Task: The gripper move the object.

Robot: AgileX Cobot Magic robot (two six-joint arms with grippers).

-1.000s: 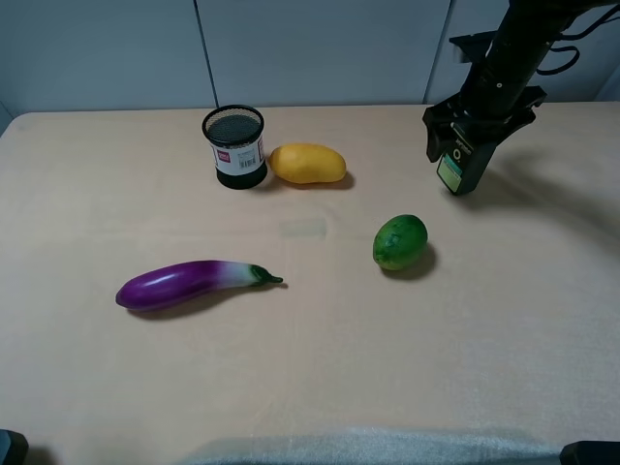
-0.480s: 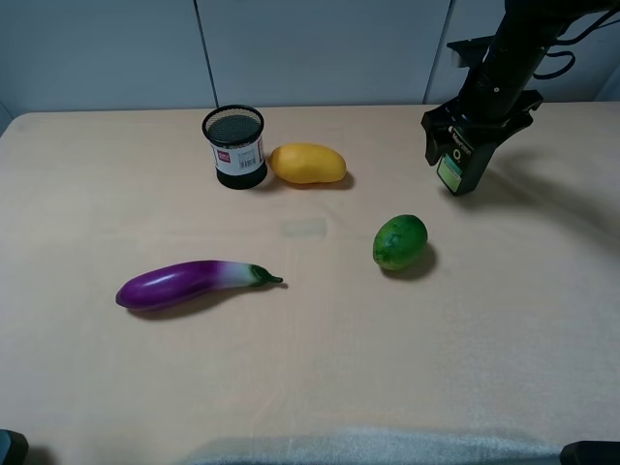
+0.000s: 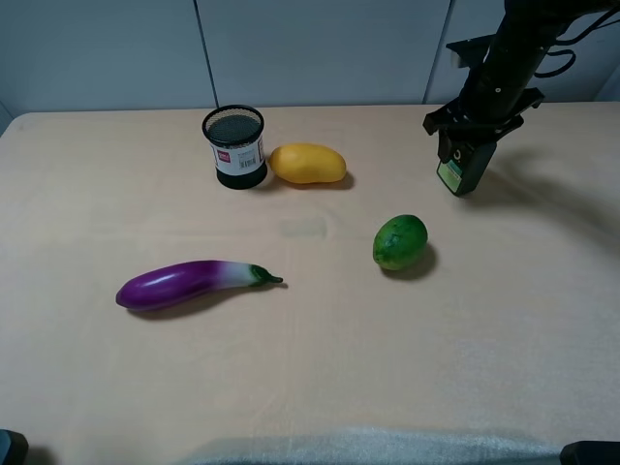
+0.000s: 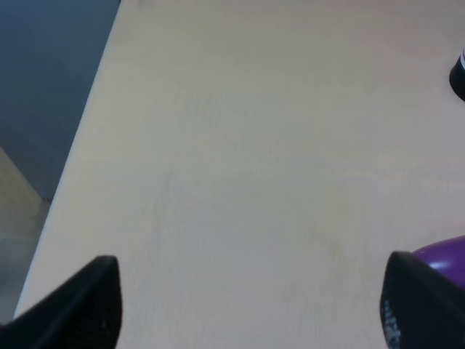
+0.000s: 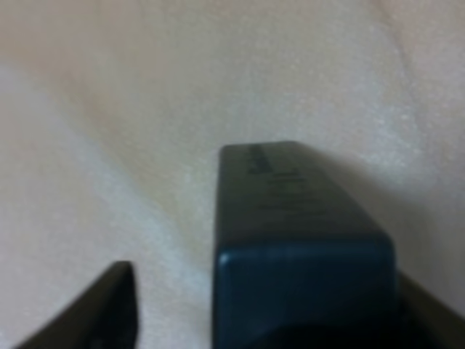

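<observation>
The object, a dark green flat-sided bottle with a light green label, stands on the table at the far right. My right gripper hangs over it from above, its jaws on either side of the bottle. In the right wrist view the bottle fills the space between the jaws. One finger still shows a gap of table beside it, so the gripper is open. My left gripper is open over bare table near the left edge, holding nothing.
A black mesh cup and a yellow mango sit at the back middle. A green round fruit lies in front of the bottle. A purple eggplant lies at the left, its end near my left gripper.
The right gripper's jaws have narrowed in around the bottle from a wide spread. The bottle has not moved. The left arm is still.
</observation>
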